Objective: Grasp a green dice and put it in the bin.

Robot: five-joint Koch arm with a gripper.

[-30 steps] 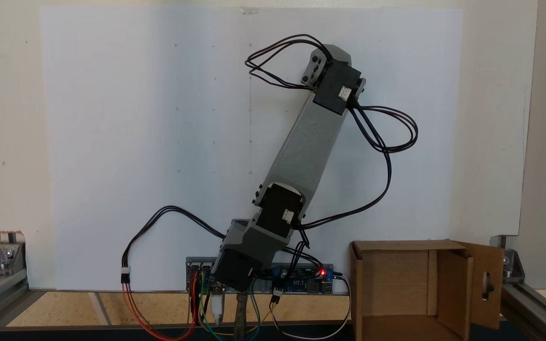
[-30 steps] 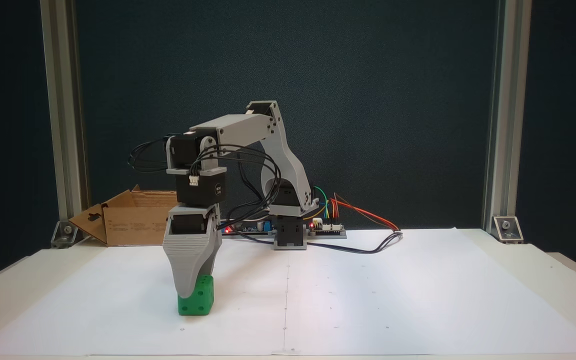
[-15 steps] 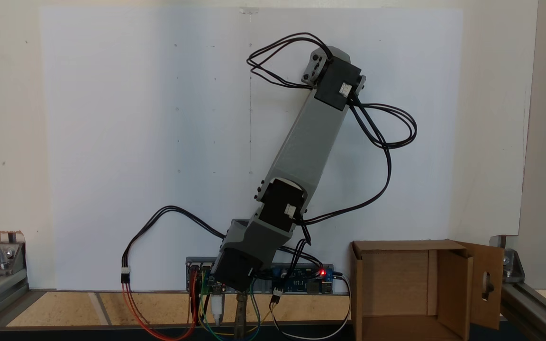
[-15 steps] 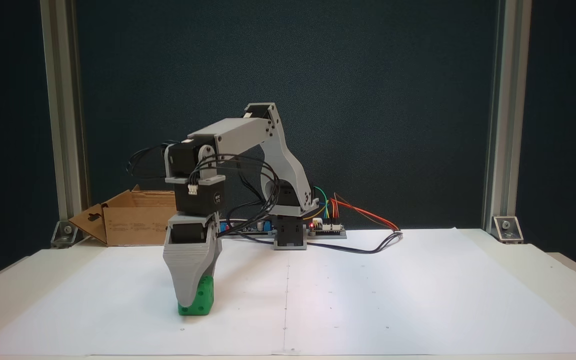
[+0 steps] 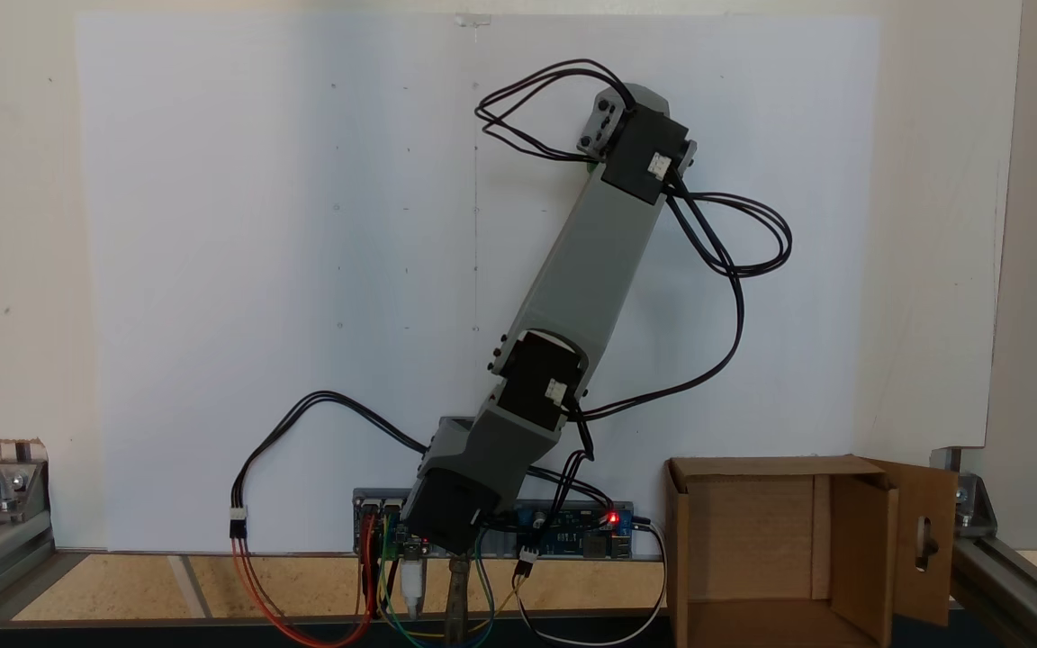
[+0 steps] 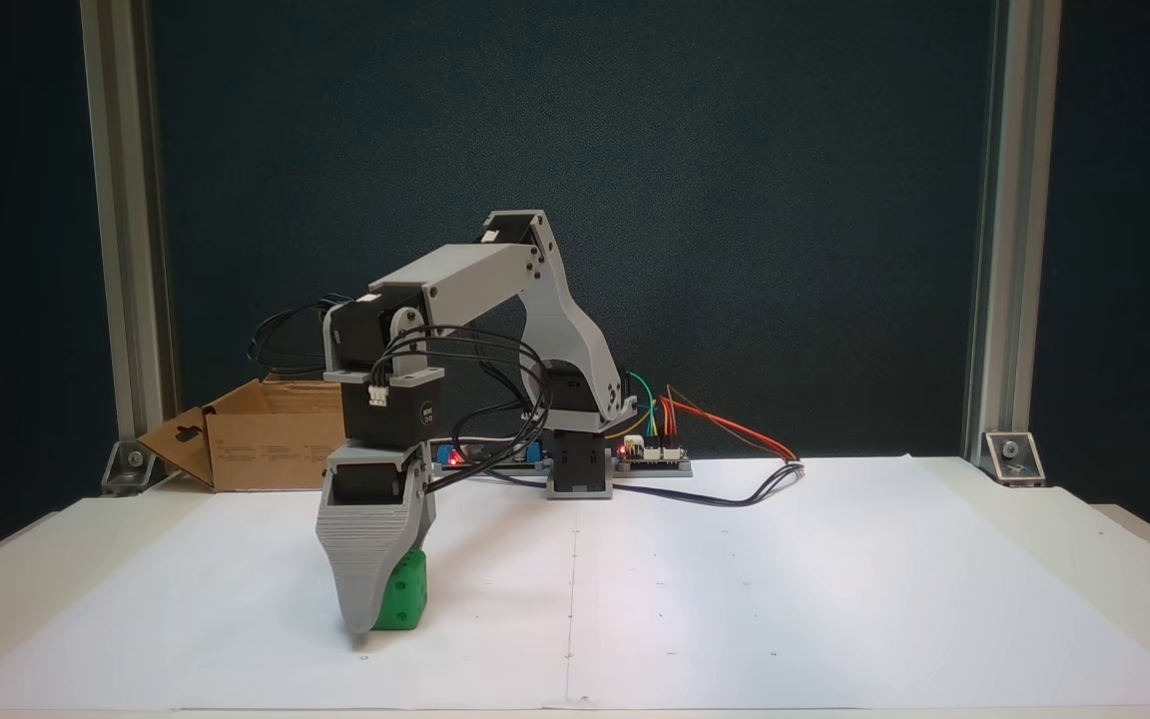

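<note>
Fixed views both cover the rig; the side-on one shows the gripper point(image 6: 363, 629) pointing straight down with its grey wedge-shaped jaw tip at the white paper point(image 6: 735, 599), near side of the green dice point(image 6: 403, 603). Only that one jaw is fully visible, the other is partly hidden behind it, so can't tell whether the jaws are spread or pinching the dice. Dice sits on the paper, partly hidden behind the jaw, its right half sticking out to the right of the tip, pips visible on that face. Directly above the gripper: black wrist servos, then the grey forearm link rising up and right to the elbow, upper link dropping to the base point(image 6: 580, 469) further back and to the right of the gripper. Black cables point(image 6: 495, 350) loop between wrist and base. Behind the gripper and slightly left, at the back edge of the table, is the bin point(image 6: 266, 439), open cardboard box, a flap with a slot cutout folded out to its left; well apart from the dice. In the other fixed view, looking down, the arm point(image 5: 590, 261) runs diagonally up-right from the base, wrist servo at the far end, a sliver of green just showing at its edge; bin point(image 5: 752, 540) is at bottom right beside the controller board point(image 5: 572, 526), whose red LED is lit. Coloured jumper wires point(image 5: 374, 612) trail off the board's left end.
</note>
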